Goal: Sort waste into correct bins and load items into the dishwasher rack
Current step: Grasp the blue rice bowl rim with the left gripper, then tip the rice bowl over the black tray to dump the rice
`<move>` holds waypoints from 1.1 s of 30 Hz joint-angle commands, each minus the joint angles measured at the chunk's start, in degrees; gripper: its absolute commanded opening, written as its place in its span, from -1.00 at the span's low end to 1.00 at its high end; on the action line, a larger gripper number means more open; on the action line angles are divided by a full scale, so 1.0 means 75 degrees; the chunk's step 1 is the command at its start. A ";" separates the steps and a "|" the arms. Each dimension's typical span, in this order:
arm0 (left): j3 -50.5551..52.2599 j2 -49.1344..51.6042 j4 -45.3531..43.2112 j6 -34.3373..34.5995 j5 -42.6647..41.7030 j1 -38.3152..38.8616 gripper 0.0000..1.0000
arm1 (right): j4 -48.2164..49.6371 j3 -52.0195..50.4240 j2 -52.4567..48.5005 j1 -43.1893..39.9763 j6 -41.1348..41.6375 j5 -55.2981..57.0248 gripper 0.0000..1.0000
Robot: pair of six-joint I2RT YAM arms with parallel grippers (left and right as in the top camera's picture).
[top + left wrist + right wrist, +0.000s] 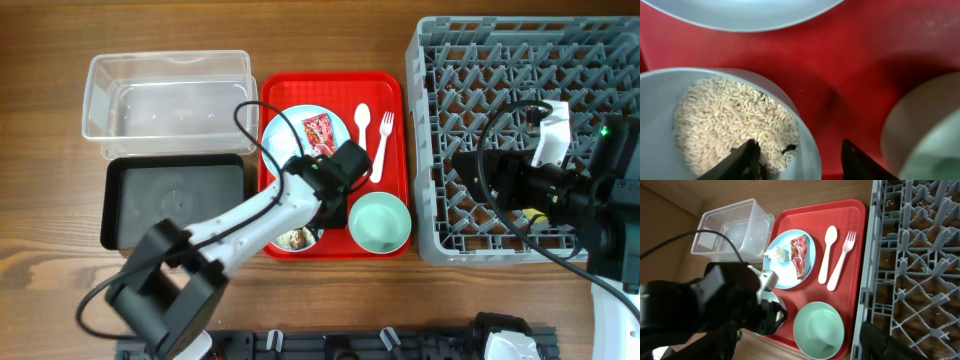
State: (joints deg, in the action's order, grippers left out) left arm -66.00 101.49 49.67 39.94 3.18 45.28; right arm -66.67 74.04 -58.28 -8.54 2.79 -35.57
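A small light blue bowl (297,239) holding white rice-like crumbs (730,117) and a dark scrap (789,148) sits at the front of the red serving tray (392,90). My left gripper (800,152) straddles its right rim, with one finger on the rice and the other outside. A gap still shows at the outer finger. On the light blue plate (292,128) lie a red wrapper (319,130) and a tissue (777,255). My right gripper (800,340) hangs open and holds nothing, over the dishwasher rack (600,80).
A white spoon (362,128) and fork (382,145) lie on the red tray beside the plate. A pale green bowl (380,222) stands right of the small bowl. The clear tub (165,100) and the black tray (175,200) sit left of the red tray.
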 commanded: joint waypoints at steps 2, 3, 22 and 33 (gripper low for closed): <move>0.0067 0.0379 -0.0379 0.0029 0.0160 0.0029 -0.17 | -0.0009 0.0125 -0.0038 0.0044 0.0055 -0.0128 0.60; 0.0067 0.0385 -0.0423 -0.0058 0.0160 0.0029 -0.36 | -0.0009 0.0125 -0.0038 0.0044 0.0055 -0.0128 0.60; 0.0055 0.0227 -0.0329 -0.0064 0.0326 0.0029 -0.92 | -0.0035 0.0125 -0.0038 0.0044 0.0058 -0.0128 0.60; -0.0152 -0.2413 0.0501 -0.0221 -0.0382 -0.0641 -0.92 | 0.0000 0.0125 -0.0038 0.0044 0.0061 -0.0012 0.60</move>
State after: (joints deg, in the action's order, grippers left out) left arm -65.95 91.81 52.53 39.53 3.09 44.21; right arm -66.85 74.04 -58.28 -8.54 2.94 -35.55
